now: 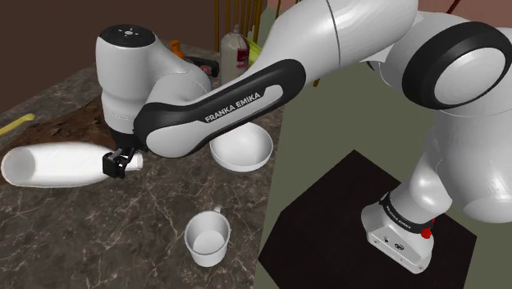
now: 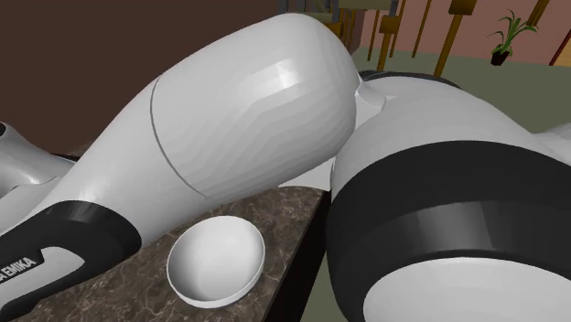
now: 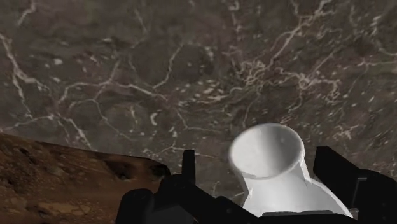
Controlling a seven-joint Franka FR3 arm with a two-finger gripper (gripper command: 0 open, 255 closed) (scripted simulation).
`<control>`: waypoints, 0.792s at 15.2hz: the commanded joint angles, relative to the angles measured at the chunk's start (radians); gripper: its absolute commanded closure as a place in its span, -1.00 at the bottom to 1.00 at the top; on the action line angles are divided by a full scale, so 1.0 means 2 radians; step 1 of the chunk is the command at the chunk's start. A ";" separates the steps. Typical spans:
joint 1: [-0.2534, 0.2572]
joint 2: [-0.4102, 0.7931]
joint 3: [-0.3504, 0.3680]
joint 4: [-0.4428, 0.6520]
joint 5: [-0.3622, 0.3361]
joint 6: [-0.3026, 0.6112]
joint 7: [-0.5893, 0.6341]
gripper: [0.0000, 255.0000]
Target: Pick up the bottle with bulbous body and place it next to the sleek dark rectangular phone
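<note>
The white bottle point(image 1: 49, 164) lies on its side, its neck between the gripper's point(image 1: 120, 163) parted, unclamped fingers. In the shoulder view its body stretches toward nine o'clock.

Counter: dark brown marble counter point(image 1: 98, 238) with white veins, filling the shoulder view's lower left.
Patch: rougher reddish-brown patch point(image 1: 61, 123) of the surface, nearer the wall.
Wall: plain dark brown wall point(image 1: 49, 33) behind the counter.
Floor: flat olive-green floor point(image 1: 336, 123) beside the counter's edge.
Panel: black square panel point(image 1: 328, 238) lying on the floor.
Woodwork: upright orange-brown wooden slats point(image 2: 446, 46) at the room's far side.
Plant: small green potted plant point(image 2: 506, 32) near the slats.
</note>
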 commanded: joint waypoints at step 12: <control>-0.006 -0.049 0.007 -0.018 0.009 -0.031 -0.004 -1.00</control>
